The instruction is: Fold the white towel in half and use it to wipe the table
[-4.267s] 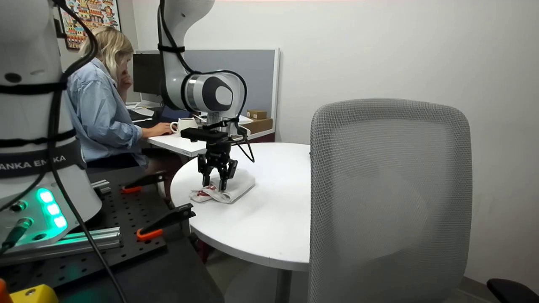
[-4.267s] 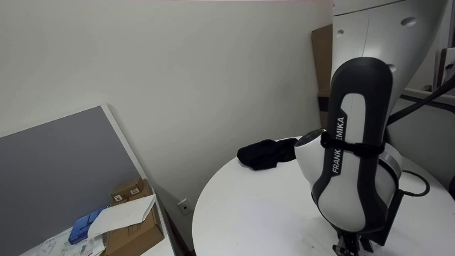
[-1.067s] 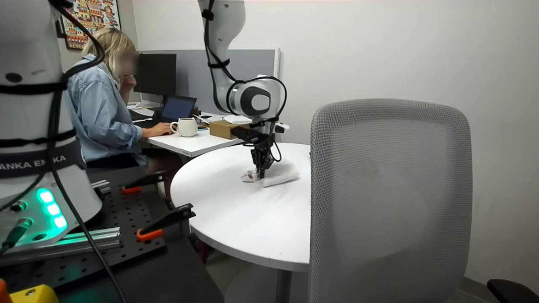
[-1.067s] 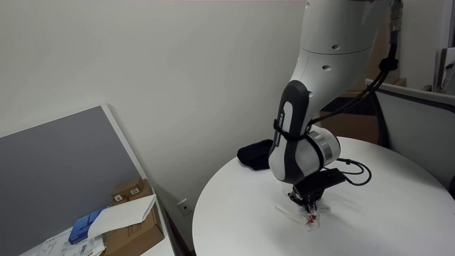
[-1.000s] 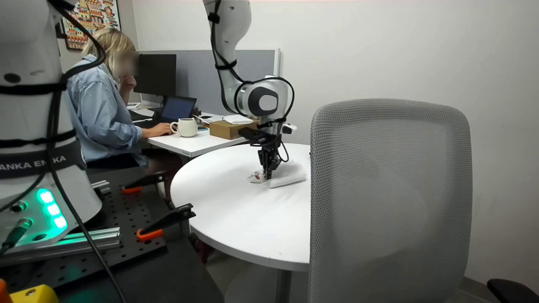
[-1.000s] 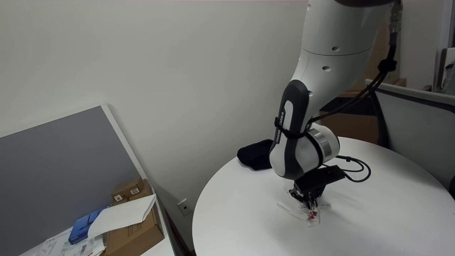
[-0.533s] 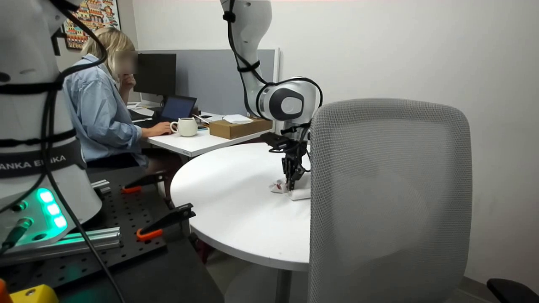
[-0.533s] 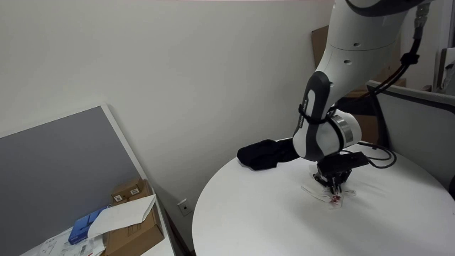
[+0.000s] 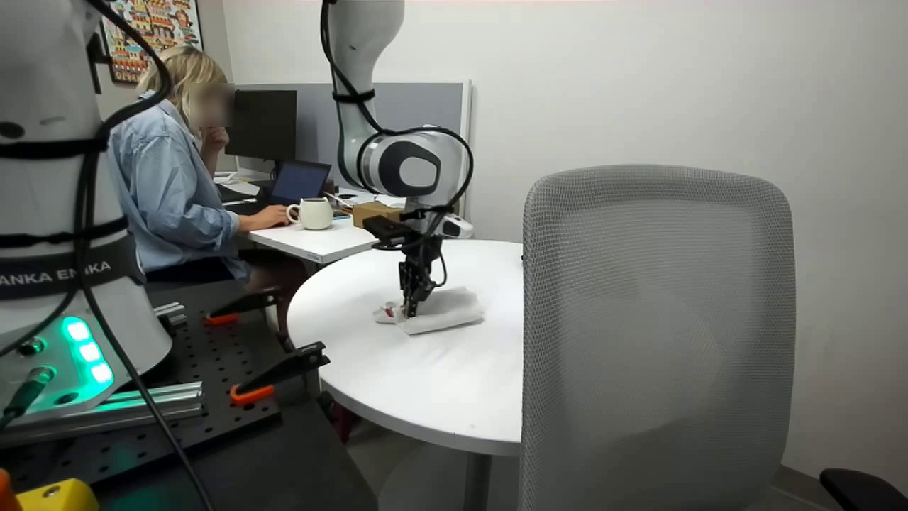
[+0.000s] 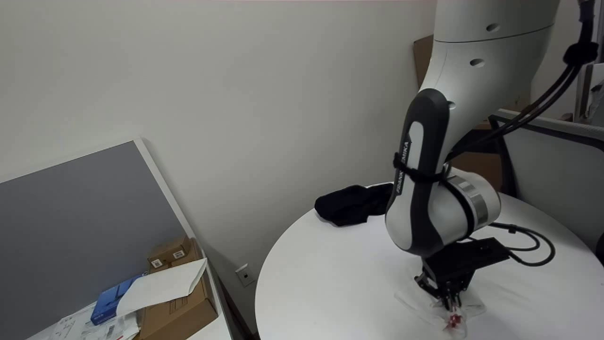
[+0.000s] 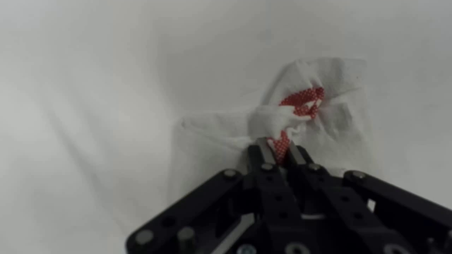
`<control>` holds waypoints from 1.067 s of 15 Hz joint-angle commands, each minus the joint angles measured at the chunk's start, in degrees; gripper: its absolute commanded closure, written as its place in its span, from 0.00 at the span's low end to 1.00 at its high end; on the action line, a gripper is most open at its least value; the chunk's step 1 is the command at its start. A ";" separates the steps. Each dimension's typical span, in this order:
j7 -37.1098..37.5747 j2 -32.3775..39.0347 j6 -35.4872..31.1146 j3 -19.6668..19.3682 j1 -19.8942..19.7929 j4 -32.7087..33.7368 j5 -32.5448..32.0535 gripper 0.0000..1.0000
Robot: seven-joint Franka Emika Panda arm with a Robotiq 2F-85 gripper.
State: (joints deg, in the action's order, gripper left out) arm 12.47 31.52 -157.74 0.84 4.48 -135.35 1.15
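Observation:
The white towel lies bunched and folded over on itself on the round white table. Its red patterned stripe is crumpled in the wrist view, and a pinch of it rises between the fingers. My gripper is shut on that pinch, pointing down, with its fingertips at the tabletop. In both exterior views the gripper stands over the striped end, and towel spreads out on either side of it. The wrist view is dim and slightly blurred; the gripper hides part of the towel.
A grey mesh chair hides the table's near right part in an exterior view. A black cloth item lies at the table's edge by the wall. Beside the table, a desk holds a mug and boxes; a person sits there.
Several seconds ago the fingers stood apart over the towel. Gripping it since, my gripper slid it toward the chair until half a second ago, then back away from the chair to here.

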 commanded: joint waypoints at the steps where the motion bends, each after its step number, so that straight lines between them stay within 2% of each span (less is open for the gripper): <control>1: 3.53 4.43 -3.73 3.09 4.80 6.01 2.74 0.91; 4: 6.95 9.44 -0.03 -0.16 8.21 17.23 1.69 0.91; 6: 8.38 12.91 4.18 -2.37 8.50 24.32 1.52 0.91; 10: 9.72 18.93 12.80 -6.28 4.72 36.48 1.85 0.91; 13: 9.71 18.45 12.52 -8.90 1.35 34.49 1.60 0.91; 15: 10.08 15.91 10.62 -10.92 0.69 29.01 0.51 0.91; 16: 10.09 13.23 9.72 -11.67 0.89 24.27 0.02 0.91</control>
State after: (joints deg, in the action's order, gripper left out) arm 21.53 47.31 -145.65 -8.54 5.12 -102.55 2.28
